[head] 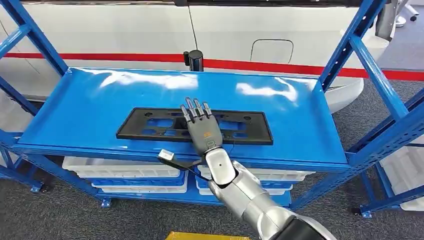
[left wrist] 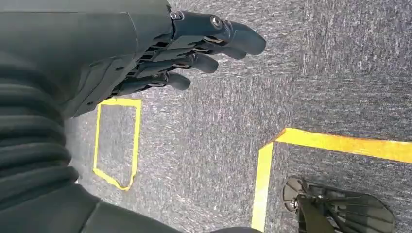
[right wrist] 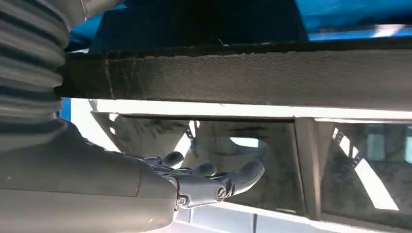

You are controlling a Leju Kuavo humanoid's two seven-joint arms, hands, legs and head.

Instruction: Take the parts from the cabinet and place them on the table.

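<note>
On the upper blue shelf of the rack lies the task's part, a flat black perforated panel, set lengthwise near the front edge. Right hand is extended over the panel's middle, palm down, fingers straight and apart, gripping nothing; whether it touches the panel cannot be told from the head view. The right wrist view, looking along the underside of the hand, shows the panel's dark edge and fingers slightly curled, probably positioned to hook an opening or slide the thin part towards the edge. Left hand hangs beside the body over grey carpet marked with yellow tape, fingers loosely parted, empty. White bins occupy the lower shelf.
</note>
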